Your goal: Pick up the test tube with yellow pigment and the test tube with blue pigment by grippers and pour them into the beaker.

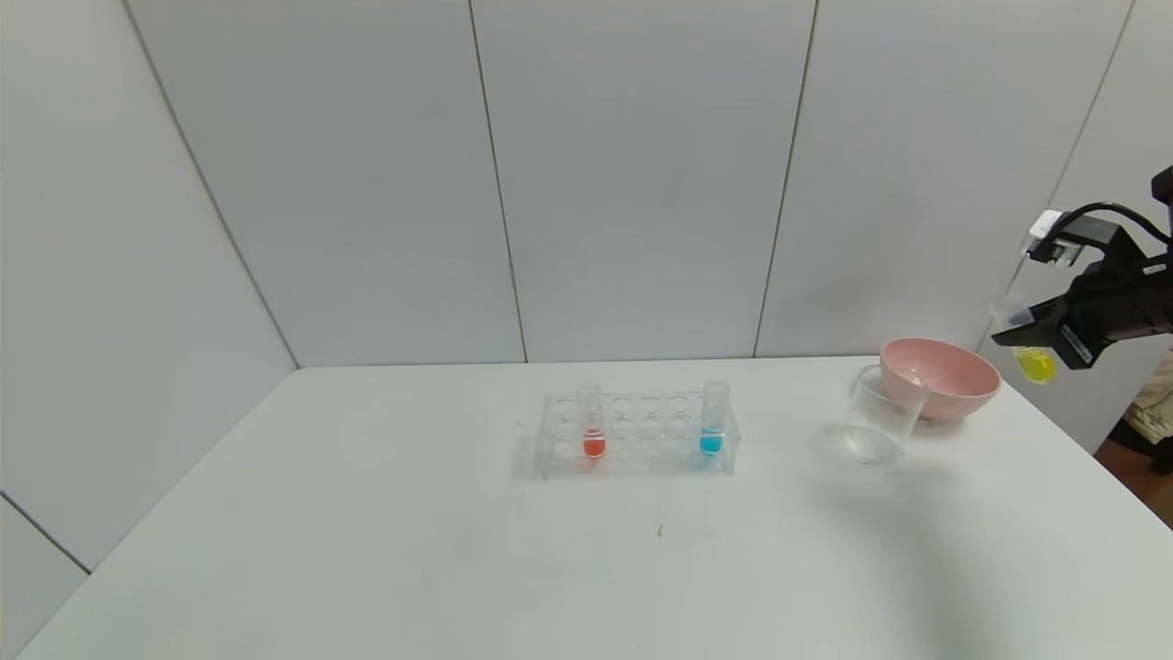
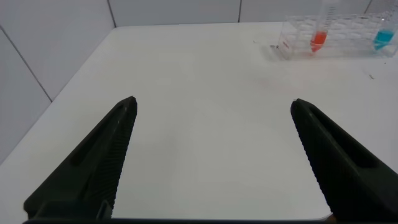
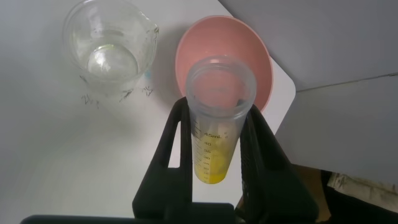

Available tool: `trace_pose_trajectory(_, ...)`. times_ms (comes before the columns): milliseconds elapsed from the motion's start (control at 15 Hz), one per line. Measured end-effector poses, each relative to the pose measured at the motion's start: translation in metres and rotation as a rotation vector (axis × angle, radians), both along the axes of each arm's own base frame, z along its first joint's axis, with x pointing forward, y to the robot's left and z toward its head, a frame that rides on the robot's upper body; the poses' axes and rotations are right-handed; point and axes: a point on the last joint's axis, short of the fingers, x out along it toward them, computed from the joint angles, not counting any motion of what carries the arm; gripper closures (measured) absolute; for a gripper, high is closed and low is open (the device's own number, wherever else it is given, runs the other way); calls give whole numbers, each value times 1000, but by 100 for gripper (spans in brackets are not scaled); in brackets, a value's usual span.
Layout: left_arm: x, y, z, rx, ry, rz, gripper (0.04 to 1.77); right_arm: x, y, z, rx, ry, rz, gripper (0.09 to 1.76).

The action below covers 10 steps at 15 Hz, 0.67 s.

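**Yellow tube held off the counter's right edge**

The right hand is clenched on the yellow tube, raised beyond the pink bowl. The beaker stands just beside that bowl on the white counter. The blue tube and a red one stand in a clear rack mid-counter. Grey panelled walls close in behind. The left hand hangs spread wide over bare counter.
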Motion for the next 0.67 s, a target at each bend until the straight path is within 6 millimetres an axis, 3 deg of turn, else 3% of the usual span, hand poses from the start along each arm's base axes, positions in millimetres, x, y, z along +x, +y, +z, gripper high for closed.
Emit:
trace_pose_trajectory(467,0,0,0,0,0,0,5,11,26,22,-119,108,-2,134)
trace_pose_trajectory(667,0,0,0,0,0,0,5,19,35,20,-190,118,-12,134)
